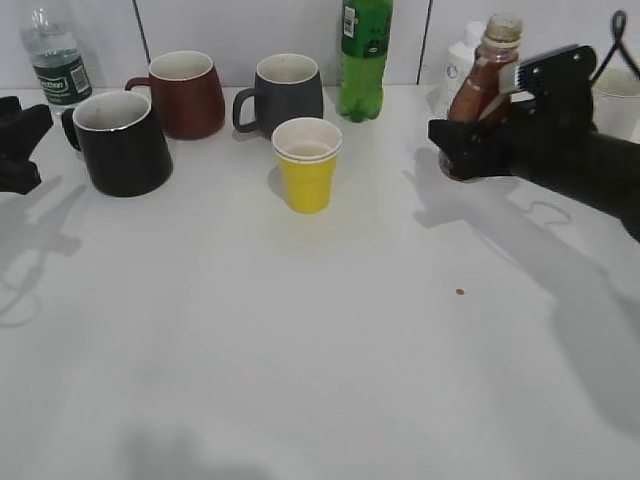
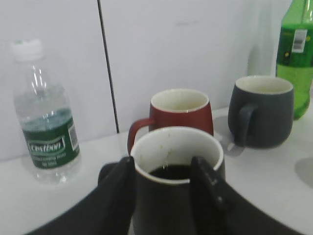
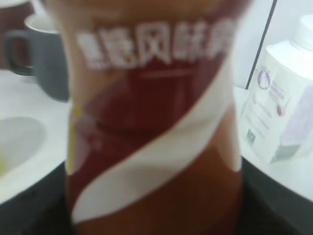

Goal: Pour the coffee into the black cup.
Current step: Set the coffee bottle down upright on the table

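The black cup (image 1: 122, 143) stands at the left of the white table and has dark liquid in the bottom; it also shows in the left wrist view (image 2: 166, 205). My left gripper (image 1: 20, 140) is open just left of the cup's handle, and its fingers (image 2: 164, 164) frame the cup in the left wrist view. My right gripper (image 1: 470, 150) is shut on the lower part of the coffee bottle (image 1: 485, 85), a brown bottle with a red and white label, held at the back right. The bottle (image 3: 151, 122) fills the right wrist view.
A red mug (image 1: 190, 95), a grey mug (image 1: 288, 92) and a yellow paper cup (image 1: 307, 165) stand near the black cup. A green bottle (image 1: 365, 60), a water bottle (image 1: 55, 55) and a white bottle (image 1: 460, 65) line the back wall.
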Robot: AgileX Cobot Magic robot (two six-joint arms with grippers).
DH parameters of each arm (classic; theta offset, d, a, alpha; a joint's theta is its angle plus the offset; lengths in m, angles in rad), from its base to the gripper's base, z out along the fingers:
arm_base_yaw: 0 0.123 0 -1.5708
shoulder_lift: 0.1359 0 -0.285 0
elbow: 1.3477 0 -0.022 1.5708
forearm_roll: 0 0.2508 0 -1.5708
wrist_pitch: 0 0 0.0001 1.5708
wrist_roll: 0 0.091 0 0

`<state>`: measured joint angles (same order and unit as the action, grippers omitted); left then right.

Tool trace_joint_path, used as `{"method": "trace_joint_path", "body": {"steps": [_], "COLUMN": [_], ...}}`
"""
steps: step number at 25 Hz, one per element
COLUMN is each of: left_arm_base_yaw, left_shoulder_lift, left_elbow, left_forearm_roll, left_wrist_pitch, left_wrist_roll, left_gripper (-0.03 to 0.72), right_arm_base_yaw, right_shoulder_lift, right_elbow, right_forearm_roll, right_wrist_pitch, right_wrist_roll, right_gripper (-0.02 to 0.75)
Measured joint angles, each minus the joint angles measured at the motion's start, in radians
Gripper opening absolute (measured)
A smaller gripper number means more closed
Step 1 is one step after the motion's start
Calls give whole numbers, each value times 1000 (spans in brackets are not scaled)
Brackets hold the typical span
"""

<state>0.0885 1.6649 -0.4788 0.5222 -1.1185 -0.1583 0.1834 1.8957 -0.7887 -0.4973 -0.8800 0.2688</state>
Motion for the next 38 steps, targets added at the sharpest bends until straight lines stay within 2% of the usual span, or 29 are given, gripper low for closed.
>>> {"method": "trace_joint_path", "body": {"steps": [12, 34, 38], "left_arm_base_yaw": [-2, -10, -10], "left_shoulder_lift": [-22, -25, -44], "left_elbow": [1, 1, 1], "left_forearm_roll": [44, 48, 48], "left_wrist_pitch": [-1, -19, -20], "left_wrist_roll": [-24, -26, -26], "left_gripper": [298, 298, 298], "right_arm_base_yaw": [0, 0, 0], "right_shoulder_lift": [227, 253, 253], "right_elbow": [-203, -213, -214], "right_forearm_roll": [16, 16, 17], "right_wrist_pitch": [-28, -11, 11], "right_wrist_roll": [-66, -9, -4], "right_gripper": [526, 526, 548]}}
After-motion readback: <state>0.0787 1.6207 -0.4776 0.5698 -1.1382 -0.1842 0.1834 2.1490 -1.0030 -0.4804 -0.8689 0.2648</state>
